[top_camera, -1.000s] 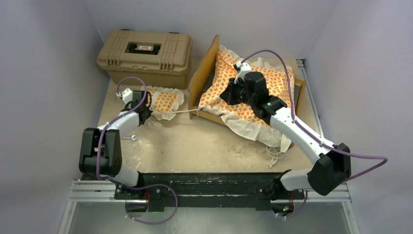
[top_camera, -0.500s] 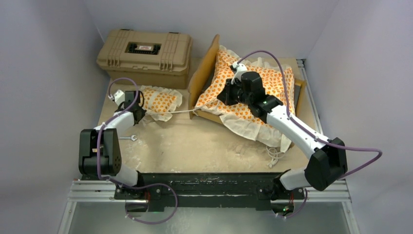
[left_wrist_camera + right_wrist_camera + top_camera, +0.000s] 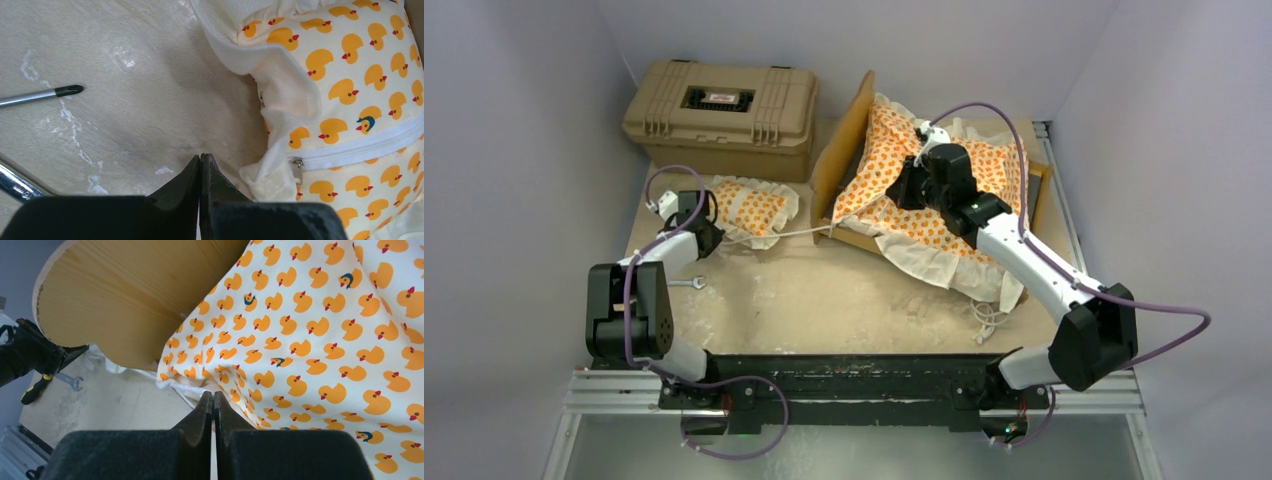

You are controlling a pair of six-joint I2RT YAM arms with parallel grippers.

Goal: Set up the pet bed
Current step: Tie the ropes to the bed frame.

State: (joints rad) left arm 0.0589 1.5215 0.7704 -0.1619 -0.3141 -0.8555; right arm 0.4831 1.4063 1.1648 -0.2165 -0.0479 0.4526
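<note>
1. L gripper: jaws fully shut, a white cord btwn them; tips low over table, just beside pillow ruffle.
2. Pillow lies on table btwn tan case & bed frame, outside the frame.
3. R gripper: jaws pressed together at mattress cushion corner near headboard; can't tell if cloth is pinched.
4. Cushion sits crooked in frame, near ruffle spilling onto table.

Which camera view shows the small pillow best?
Top external: the whole pillow is visible, before the tan case. Left wrist shows only a part, close, with its zipper. Right wrist shows none of it clearly.
</note>
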